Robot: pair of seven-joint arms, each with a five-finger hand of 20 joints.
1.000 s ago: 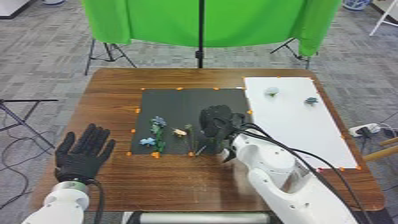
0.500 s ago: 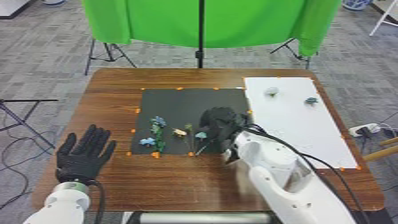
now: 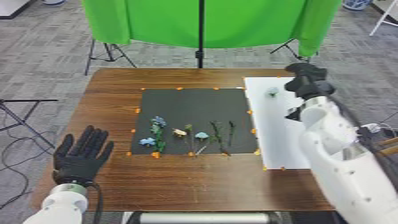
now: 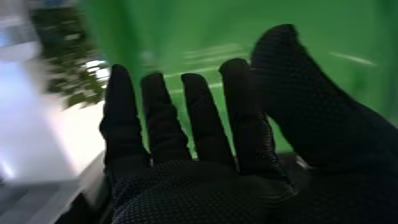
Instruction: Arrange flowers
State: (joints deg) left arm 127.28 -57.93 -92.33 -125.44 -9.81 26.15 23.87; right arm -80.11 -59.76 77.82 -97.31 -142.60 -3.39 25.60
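Head view | right hand point(image 3: 309, 80) over far end of white sheet point(image 3: 277, 135) | fingers point(image 4: 206, 115) straight, apart

Fairly bright, even light lies over the brown wooden table point(image 3: 115, 185) in the head view, the flat white sheet point(image 3: 275, 130) being palest (where the lamps hang, I cannot tell). In the right wrist view, pale streaks of glare mark the shiny green fabric backdrop point(image 4: 311, 30), near washed-out white patches.

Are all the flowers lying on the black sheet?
No, a pale flower lies on the white sheet, to the right of the black sheet.
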